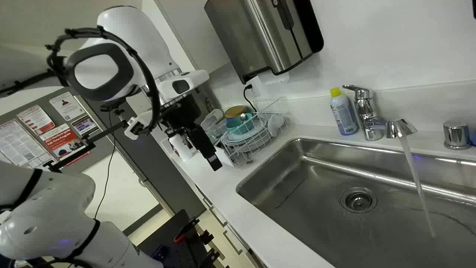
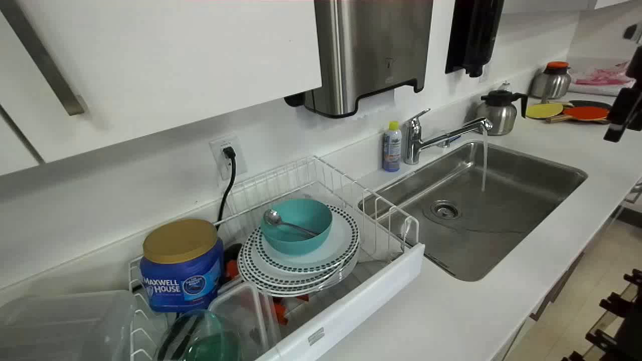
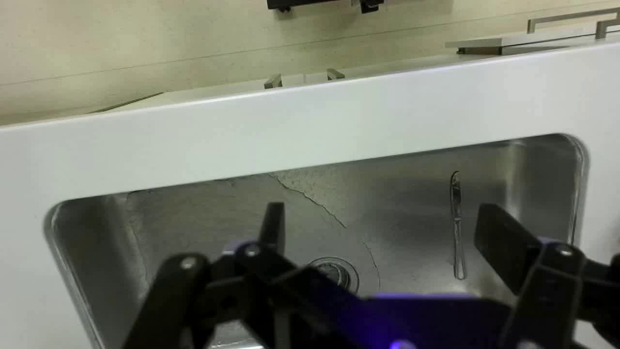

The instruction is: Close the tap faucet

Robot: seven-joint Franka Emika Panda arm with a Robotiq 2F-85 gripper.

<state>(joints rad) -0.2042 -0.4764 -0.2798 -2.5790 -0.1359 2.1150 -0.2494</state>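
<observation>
Both exterior views show the faucet (image 1: pixel 371 120) at the back edge of the steel sink (image 1: pixel 316 197), with water (image 1: pixel 413 175) running from its spout (image 1: pixel 401 128) down into the sink. In an exterior view its lever (image 2: pixel 420 115) slants up, right of center in the frame. A blue-and-white bottle (image 1: pixel 343 113) stands just beside it, to its left in both exterior views.

The claw (image 3: pixel 381 218) is plainest in the wrist view: it stands wide, jaws far apart, the sink's floor visible between them. In an exterior view it hangs left of center, seen from the side, well apart from the faucet.

Only the wrist view gives a clear look at a knife (image 3: pixel 457 225), lying in the right half of the sink; in an exterior view a thin dark line (image 1: pixel 292 192) lies at the sink's left, too fine to name. The drain (image 3: pixel 334 274) shows in all three views.

In an exterior view a dish rack (image 2: pixel 361 307) at lower left holds plates (image 2: pixel 306 271), a teal bowl (image 2: pixel 296 243) with a spoon (image 2: pixel 275 218) in it, and a blue tub (image 2: pixel 181 273) whose lettering, MAXWELL HOUSE, can be read. Steel jugs (image 2: pixel 501 118) and paddles (image 2: pixel 588 112) show only in an exterior view, at upper right. Posted papers (image 1: pixel 35 118) show only in an exterior view, at the left, as does most of the robot arm (image 1: pixel 130 31).
</observation>
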